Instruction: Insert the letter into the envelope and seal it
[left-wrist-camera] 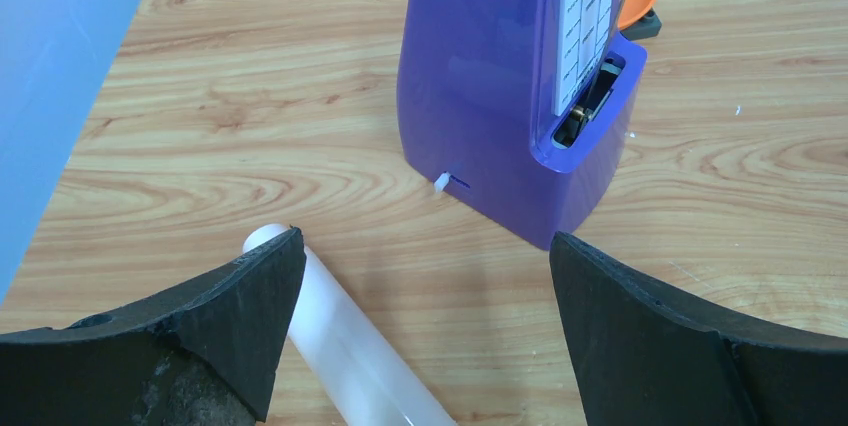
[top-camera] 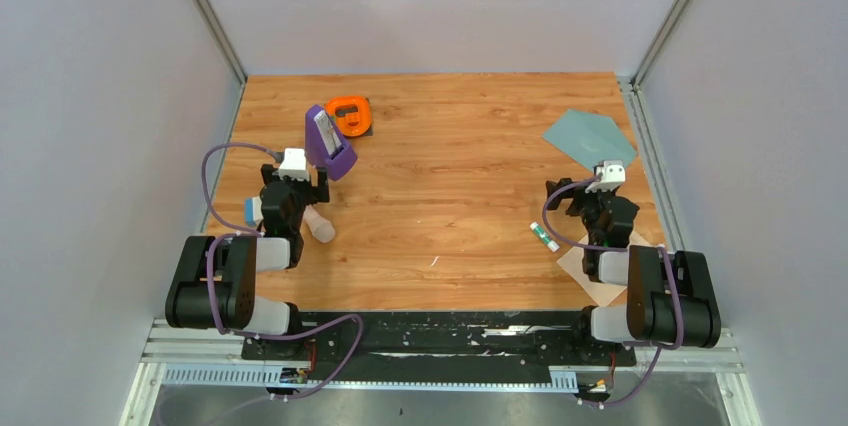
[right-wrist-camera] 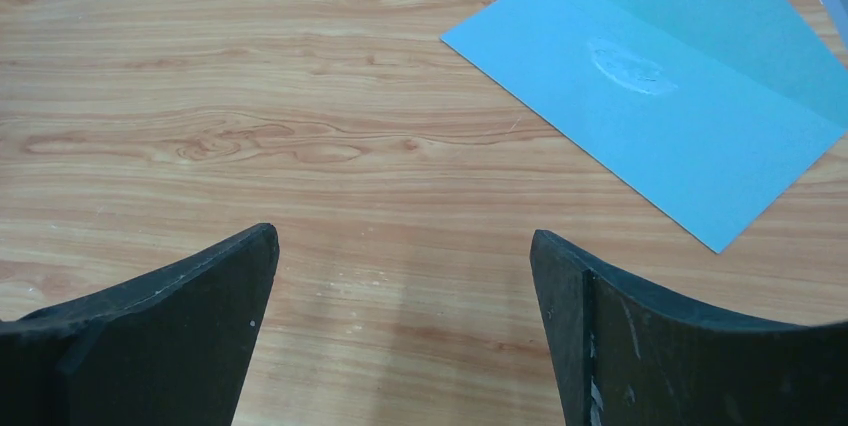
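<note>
Envelope (right-wrist-camera: 660, 106) just beyond right hand (right-wrist-camera: 402, 238)

One envelope (top-camera: 590, 138), one letter (top-camera: 581, 270), one metronome (top-camera: 330, 144), one tube (top-camera: 319, 227), one stick (top-camera: 544, 237), one orange dish (top-camera: 350, 113)

Top external: high behind the arm bases, angled down over the whole wooden table (top-camera: 450, 196). Left wrist: low, close, facing 12 o'clock at purple metronome (left-wrist-camera: 490, 96), shared with top view at 10 o'clock. Right wrist: low, close; envelope (right-wrist-camera: 650, 96) at 1 o'clock, top view's 2 o'clock.

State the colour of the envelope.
The envelope is slate blue-green, clearest in the right wrist view.
</note>
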`<control>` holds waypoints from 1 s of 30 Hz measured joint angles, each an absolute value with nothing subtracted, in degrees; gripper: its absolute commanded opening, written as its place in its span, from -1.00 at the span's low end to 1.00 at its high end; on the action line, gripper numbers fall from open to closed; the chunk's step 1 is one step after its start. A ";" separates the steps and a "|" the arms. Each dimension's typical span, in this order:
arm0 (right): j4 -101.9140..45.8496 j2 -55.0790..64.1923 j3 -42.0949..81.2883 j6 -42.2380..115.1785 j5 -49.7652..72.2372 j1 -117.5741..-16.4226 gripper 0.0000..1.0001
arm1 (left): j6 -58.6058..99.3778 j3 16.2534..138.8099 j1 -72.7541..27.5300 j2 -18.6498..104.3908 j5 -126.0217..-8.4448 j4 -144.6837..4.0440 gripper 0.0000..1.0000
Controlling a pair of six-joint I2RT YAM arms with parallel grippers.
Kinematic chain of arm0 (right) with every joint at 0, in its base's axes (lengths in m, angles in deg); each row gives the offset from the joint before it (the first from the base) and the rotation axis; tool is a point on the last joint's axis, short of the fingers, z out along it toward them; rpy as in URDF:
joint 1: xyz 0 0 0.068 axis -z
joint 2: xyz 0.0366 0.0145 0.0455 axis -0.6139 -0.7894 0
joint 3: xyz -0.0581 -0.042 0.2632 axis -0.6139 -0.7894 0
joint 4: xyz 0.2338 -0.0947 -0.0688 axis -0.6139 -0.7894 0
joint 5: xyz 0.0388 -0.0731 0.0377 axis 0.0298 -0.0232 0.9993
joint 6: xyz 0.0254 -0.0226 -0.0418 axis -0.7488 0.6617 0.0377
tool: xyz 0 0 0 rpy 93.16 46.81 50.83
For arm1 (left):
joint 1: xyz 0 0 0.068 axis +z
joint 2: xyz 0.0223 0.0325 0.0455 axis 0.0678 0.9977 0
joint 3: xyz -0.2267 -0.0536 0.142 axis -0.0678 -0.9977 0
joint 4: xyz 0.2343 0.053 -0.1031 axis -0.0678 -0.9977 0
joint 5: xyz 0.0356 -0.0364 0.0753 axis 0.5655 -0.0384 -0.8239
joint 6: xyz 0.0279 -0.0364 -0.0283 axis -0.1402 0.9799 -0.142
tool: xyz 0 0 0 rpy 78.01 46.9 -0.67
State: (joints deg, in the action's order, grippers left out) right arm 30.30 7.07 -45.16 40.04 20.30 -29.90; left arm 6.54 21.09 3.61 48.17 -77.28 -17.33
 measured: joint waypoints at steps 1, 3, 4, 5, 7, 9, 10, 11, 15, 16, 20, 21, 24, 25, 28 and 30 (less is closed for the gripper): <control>30.21 7.07 -45.16 39.86 19.67 -29.93 1.00 | 6.54 21.09 3.61 48.17 -77.28 -17.33 1.00; 28.83 7.38 -44.62 39.06 17.44 -29.97 1.00 | 6.54 21.09 3.61 48.15 -77.28 -17.33 1.00; 24.46 8.36 -43.11 37.79 15.10 -29.99 1.00 | 6.54 21.09 3.61 48.15 -77.28 -17.33 1.00; 18.10 9.74 -40.22 35.76 11.89 -30.01 1.00 | 6.54 21.09 3.61 48.15 -77.28 -17.36 1.00; 4.09 11.27 -31.44 31.14 5.42 -29.90 1.00 | 6.54 21.09 3.61 48.15 -77.28 -17.36 1.00; -9.11 11.40 -21.78 27.19 0.66 -29.80 1.00 | 6.54 21.09 3.61 48.17 -77.28 -17.33 1.00; -14.55 11.42 -18.06 25.64 -1.03 -29.77 1.00 | 6.54 21.09 3.61 48.15 -77.28 -17.33 1.00; -19.47 11.53 -15.13 24.11 -2.65 -29.80 1.00 | 6.54 21.09 3.61 48.15 -77.28 -17.33 1.00; -35.40 12.12 -12.92 18.84 -8.26 -29.80 1.00 | 6.50 21.09 3.61 48.15 -77.21 -17.33 1.00; -40.26 12.12 -13.17 17.31 -9.55 -29.77 1.00 | 6.39 21.09 3.61 48.15 -76.90 -17.40 1.00; -53.52 12.38 -13.80 13.05 -10.82 -28.59 1.00 | 3.97 23.08 3.68 43.47 -70.41 -26.93 1.00; -55.69 12.86 -13.80 12.17 -10.82 -27.94 1.00 | 2.78 24.74 3.66 41.16 -67.79 -31.34 1.00; -60.19 16.17 -13.84 10.07 -10.36 -23.54 1.00 | -0.80 32.43 3.66 35.78 -60.66 -44.68 1.00; -61.09 17.59 -13.97 9.57 -9.73 -21.16 1.00 | -2.00 35.49 3.61 34.77 -58.78 -48.81 1.00; -62.42 21.24 -14.94 7.89 -7.24 -13.03 1.00 | -5.13 43.30 3.61 33.07 -54.59 -59.71 1.00; -62.79 22.61 -16.71 6.60 -4.35 -6.80 1.00 | -7.09 47.30 3.61 32.61 -51.94 -67.10 1.00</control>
State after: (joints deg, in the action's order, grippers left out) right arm -62.79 22.61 -16.71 6.60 -4.35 -6.80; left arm -7.09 47.30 3.61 32.61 -51.94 -67.10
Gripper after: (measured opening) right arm 0.998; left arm 1.000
